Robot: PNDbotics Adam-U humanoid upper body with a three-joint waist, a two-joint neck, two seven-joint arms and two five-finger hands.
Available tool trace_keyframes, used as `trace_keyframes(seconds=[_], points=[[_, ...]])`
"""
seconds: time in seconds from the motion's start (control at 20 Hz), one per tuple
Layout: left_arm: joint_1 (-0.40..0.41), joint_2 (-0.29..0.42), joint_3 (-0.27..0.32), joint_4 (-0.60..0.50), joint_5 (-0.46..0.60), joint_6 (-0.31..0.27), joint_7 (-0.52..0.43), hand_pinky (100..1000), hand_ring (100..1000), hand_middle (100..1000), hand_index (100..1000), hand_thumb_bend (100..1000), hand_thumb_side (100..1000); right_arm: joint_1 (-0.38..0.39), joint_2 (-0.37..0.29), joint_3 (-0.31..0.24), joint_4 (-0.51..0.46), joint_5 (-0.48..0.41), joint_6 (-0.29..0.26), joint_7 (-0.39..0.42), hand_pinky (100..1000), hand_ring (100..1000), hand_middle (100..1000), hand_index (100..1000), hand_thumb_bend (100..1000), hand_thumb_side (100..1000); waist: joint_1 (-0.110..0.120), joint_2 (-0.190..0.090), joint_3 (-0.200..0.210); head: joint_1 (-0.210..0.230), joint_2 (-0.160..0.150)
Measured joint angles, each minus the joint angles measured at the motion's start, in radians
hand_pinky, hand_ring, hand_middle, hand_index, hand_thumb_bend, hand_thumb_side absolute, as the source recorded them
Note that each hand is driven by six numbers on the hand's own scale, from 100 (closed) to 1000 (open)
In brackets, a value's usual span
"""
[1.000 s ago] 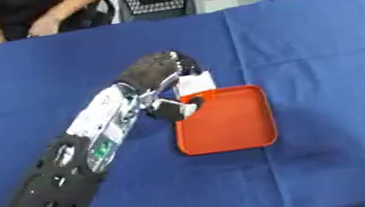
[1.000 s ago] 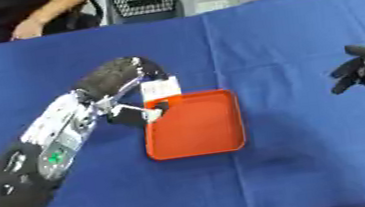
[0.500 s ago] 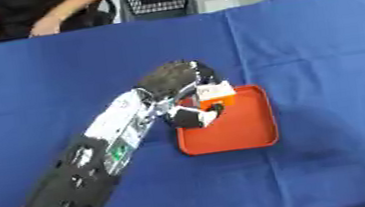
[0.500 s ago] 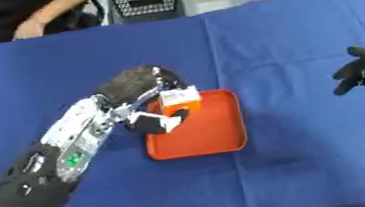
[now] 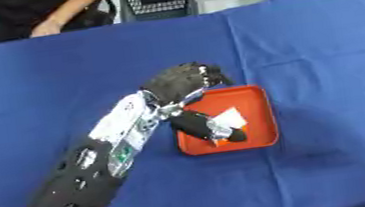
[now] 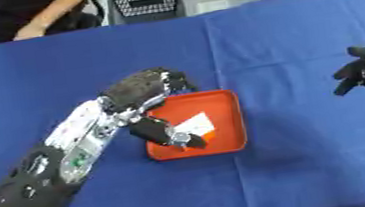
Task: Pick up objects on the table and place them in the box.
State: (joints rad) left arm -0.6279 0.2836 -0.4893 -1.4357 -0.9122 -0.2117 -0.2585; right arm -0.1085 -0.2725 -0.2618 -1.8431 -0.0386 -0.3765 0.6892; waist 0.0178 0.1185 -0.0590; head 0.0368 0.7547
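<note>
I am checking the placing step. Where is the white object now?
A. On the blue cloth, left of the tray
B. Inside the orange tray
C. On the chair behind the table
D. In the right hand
B: the white object lies inside the orange tray, by the left hand.

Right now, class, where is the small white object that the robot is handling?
The white object lies inside the orange tray near the middle of the blue table, under the left hand, which reaches in from the tray's left side.
</note>
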Motion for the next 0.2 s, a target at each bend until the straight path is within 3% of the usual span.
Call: trace_keyframes(seconds=[0.2], points=[[0.006, 0.0, 0.0, -0.005, 0.001, 0.0, -0.001, 890, 798, 777, 872, 892, 937, 0.0, 0.0, 0.0, 0.0, 0.0, 0.0, 0.0, 580, 570, 661, 942, 100, 934, 0.0, 0.0, 0.0, 0.0, 0.0]])
